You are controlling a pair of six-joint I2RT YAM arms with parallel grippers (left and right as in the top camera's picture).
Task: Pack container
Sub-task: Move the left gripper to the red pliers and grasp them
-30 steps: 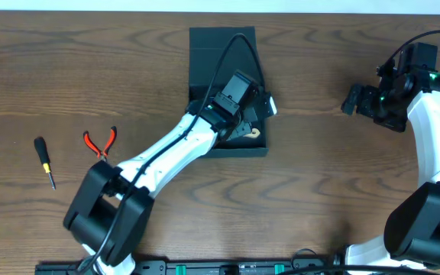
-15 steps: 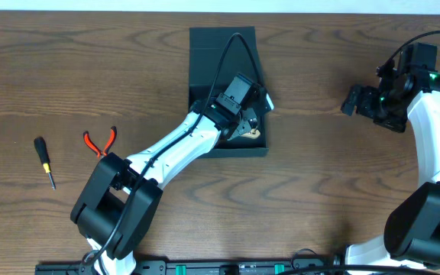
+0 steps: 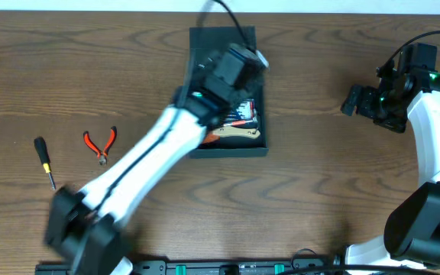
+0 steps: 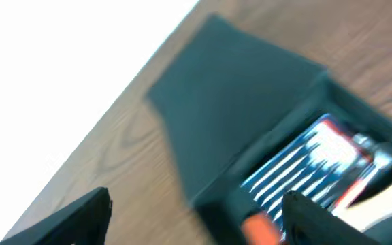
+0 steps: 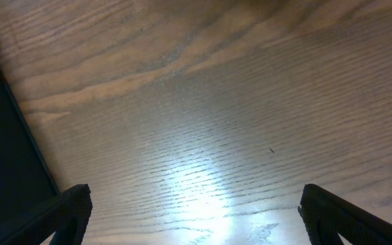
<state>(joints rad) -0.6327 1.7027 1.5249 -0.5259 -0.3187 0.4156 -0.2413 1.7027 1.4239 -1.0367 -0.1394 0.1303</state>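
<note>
The container point(image 3: 228, 150) is a dark teal box in the middle of the table, with its flap lid point(image 3: 205, 42) lying open on the far side. Inside lie a blue-and-white striped pack point(image 3: 244, 111) and a pale-handled tool with an orange part point(image 3: 235, 134). My left gripper point(image 3: 243, 61) hovers blurred above the lid end, open and empty. In the left wrist view the left gripper point(image 4: 192, 218) spans the box's corner, with the lid point(image 4: 237, 88) and striped pack point(image 4: 305, 170) beyond. My right gripper point(image 3: 354, 99) hangs open over bare wood on the right.
Red-handled pliers point(image 3: 101, 143) and a black-and-yellow screwdriver point(image 3: 46, 162) lie on the wood at the left. In the right wrist view the right gripper point(image 5: 209, 218) sees only wood grain and a dark edge point(image 5: 5, 136) at the left.
My left gripper has opened and risen out of the box toward the lid, and the tool stays inside. The left arm is blurred from moving. The right arm has not moved.
</note>
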